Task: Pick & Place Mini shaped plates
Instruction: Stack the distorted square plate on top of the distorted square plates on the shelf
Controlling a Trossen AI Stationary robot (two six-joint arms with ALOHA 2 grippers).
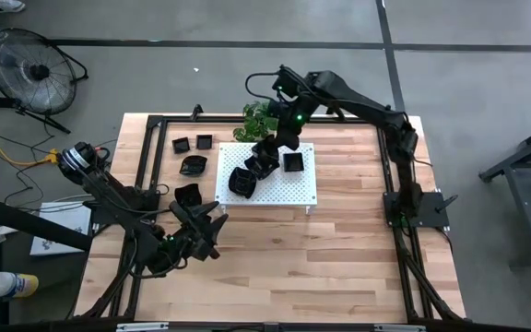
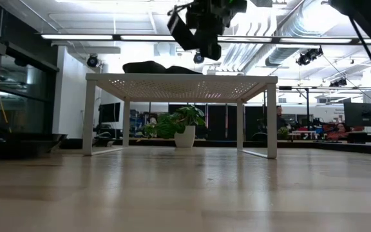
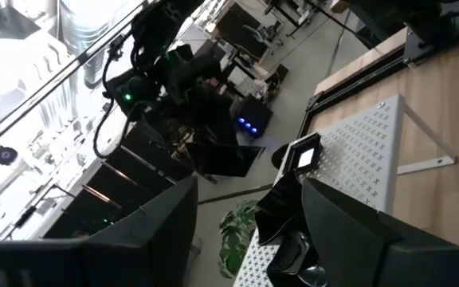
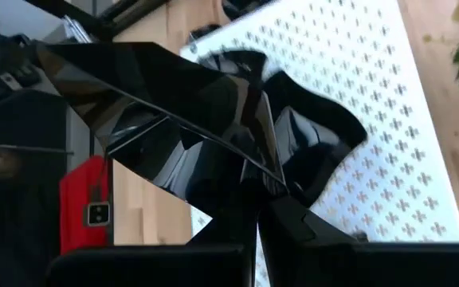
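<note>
Several glossy black mini shaped plates are in view. Two lie on the white perforated board [image 1: 289, 189]: one [image 1: 241, 181] and a wavy one [image 4: 313, 147]. Others rest on the wooden table to the board's left [image 1: 193, 164], [image 1: 187, 194], [image 1: 181, 144]. My right gripper [image 1: 271, 146] hovers over the board's far part, shut on a square plate [image 4: 166, 104]. My left gripper [image 1: 216, 223] stands open and level near the table's left front, with nothing between its fingers [image 3: 349, 231]. My right gripper pinches the square plate by its rim [image 4: 263, 185] between its two shut fingers. The fingers slant down from the table's far right side. The plate is lifted clear above the board, tilted, fanning out beyond the fingertips.
A green potted plant [image 1: 258, 118] stands at the board's far edge, close beside my right gripper. The board stands on white legs [image 2: 89, 116] above the table. A black frame [image 1: 155, 124] rims the table. A fan [image 1: 30, 69] sits on the floor beyond the left corner.
</note>
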